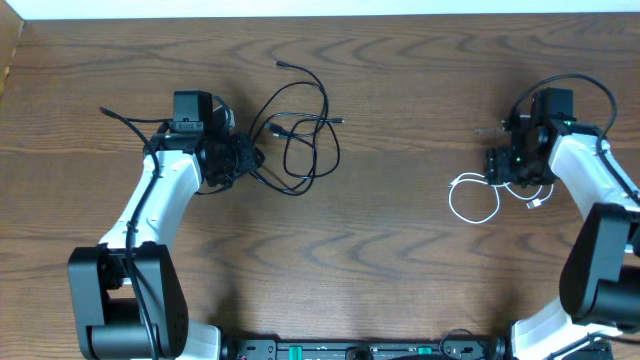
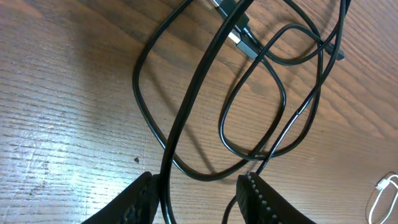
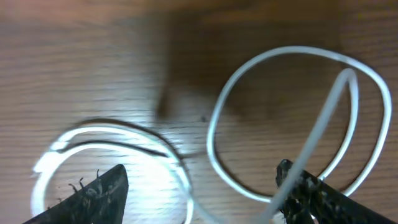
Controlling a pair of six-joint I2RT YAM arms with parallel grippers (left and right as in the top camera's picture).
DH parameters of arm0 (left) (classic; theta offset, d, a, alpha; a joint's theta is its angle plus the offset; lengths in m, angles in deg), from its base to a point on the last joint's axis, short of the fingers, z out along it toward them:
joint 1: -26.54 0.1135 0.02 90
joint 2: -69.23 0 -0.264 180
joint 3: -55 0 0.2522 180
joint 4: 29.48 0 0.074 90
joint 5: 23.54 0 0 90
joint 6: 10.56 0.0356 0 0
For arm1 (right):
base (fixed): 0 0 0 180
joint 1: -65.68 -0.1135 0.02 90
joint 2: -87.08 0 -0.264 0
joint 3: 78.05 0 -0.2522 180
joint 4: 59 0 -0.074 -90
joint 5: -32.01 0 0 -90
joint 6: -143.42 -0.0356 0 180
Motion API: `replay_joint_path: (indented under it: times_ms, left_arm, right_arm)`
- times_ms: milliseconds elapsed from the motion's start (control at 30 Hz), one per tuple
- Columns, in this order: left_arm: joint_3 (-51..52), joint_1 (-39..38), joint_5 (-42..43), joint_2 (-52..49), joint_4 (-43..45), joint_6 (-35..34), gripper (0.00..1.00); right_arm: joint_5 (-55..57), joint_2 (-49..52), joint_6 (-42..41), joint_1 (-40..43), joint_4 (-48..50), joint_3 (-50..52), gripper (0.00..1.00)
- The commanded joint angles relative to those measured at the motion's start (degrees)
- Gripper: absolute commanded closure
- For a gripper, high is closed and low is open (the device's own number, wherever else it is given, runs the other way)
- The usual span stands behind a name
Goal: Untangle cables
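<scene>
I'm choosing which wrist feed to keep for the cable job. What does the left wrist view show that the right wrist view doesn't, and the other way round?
Only the left wrist view: the black cables looped over one another, a plug end, and the left claw open with two black strands running between its fingers.
Only the right wrist view: the right claw, open above pale loops seen close up.
Both: the white cable, only a sliver at the left view's lower right edge, and the wooden table.
</scene>
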Motion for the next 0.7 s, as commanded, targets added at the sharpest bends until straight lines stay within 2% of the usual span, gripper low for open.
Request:
replay_joint_path:
  times_ms: [0,33,167,200,300,333,667]
  left_arm:
    - [-0.39,-0.13,-0.35,-0.63,-0.13,0.37,0.56]
    - [-0.39,-0.13,-0.37,-0.63,-0.11,0.37,0.56]
    - [-0.39,-0.13,-0.35,-0.63,-0.13,0.35,0.56]
    - [-0.39,-0.13,-0.37,-0.63,-0.13,0.35,0.56]
    - [-0.39,-0.13,-0.37,-0.63,-0.13,0.37,0.56]
    - [-0.39,-0.13,-0.37,-0.63,-0.11,0.37,0.56]
    - [-0.39,-0.13,-0.39,-0.63,-0.11,0.37,0.55]
  right_arm:
    - [3.17,3.21,2.82,0.09,1.33,1.11,0.3]
    - [3.17,4.07,3.1,0.11,1.79,1.18,0.32]
    - [3.3,7.56,4.24,0.11,2.99,1.18,0.53]
    - [3.37,8.17,4.24,0.11,3.23,1.18,0.61]
    - [3.41,9.2,4.24,0.13,3.98,1.18,0.94]
    - [3.39,9.25,4.22,0.15,4.15,1.18,0.99]
    - [3.34,4.85,1.38,0.15,4.0,0.81,0.99]
